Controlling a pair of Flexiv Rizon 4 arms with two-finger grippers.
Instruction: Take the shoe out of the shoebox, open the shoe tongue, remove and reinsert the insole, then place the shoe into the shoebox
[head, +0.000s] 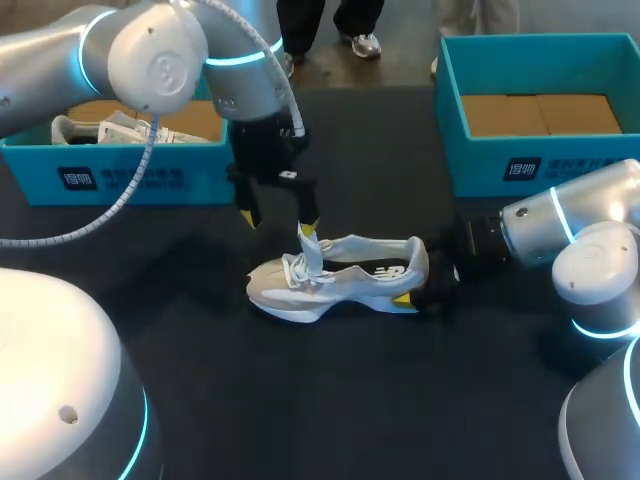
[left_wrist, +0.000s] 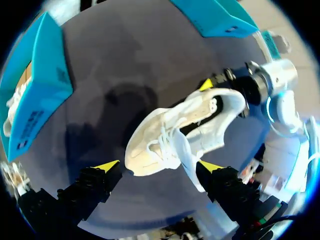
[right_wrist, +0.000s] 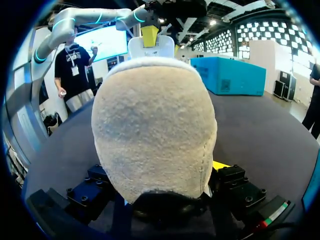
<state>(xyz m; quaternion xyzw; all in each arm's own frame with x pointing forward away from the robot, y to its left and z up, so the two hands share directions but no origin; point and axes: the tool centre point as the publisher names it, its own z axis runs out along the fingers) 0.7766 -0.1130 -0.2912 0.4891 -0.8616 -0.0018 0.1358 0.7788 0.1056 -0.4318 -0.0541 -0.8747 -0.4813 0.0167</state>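
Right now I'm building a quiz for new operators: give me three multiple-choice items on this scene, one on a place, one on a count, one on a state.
1. Where is the shoe held by the right gripper? A inside a box; B on the table; C on the floor.
2. How many teal shoeboxes are on the table? A one; B two; C three.
3. How is the left gripper? A open; B shut on the heel; C out of view.
Answers: 1 B, its sole rests there. 2 B, the left shoebox and the right shoebox. 3 A, its fingers stand apart above the shoe.
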